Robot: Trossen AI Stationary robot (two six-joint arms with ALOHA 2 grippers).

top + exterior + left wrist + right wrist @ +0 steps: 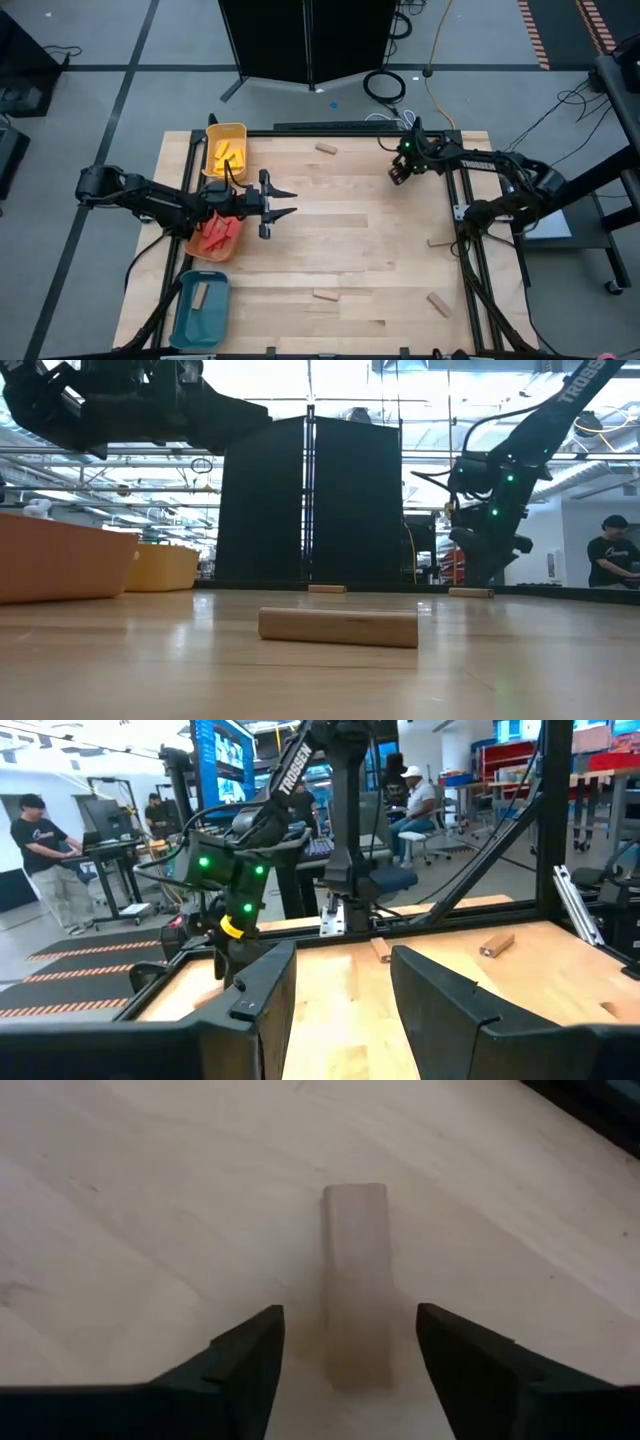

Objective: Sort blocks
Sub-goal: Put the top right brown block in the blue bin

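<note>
My right gripper (350, 1370) points down over the far right part of the table (400, 172). It is open, with one finger on each side of the near end of a tan block (356, 1280) that lies flat on the wood, and a gap shows on both sides. My left gripper (278, 207) hangs level and open beside the orange tray (212, 238), which holds red blocks; nothing is between its fingers (345, 990). Yellow blocks lie in the yellow tray (227, 150). One tan block lies in the teal tray (200, 308).
Loose tan blocks lie on the table at the far middle (326, 148), the near middle (325, 295), the near right (440, 303) and by the right frame rail (437, 241). The three trays line the left edge. A black frame runs round the table.
</note>
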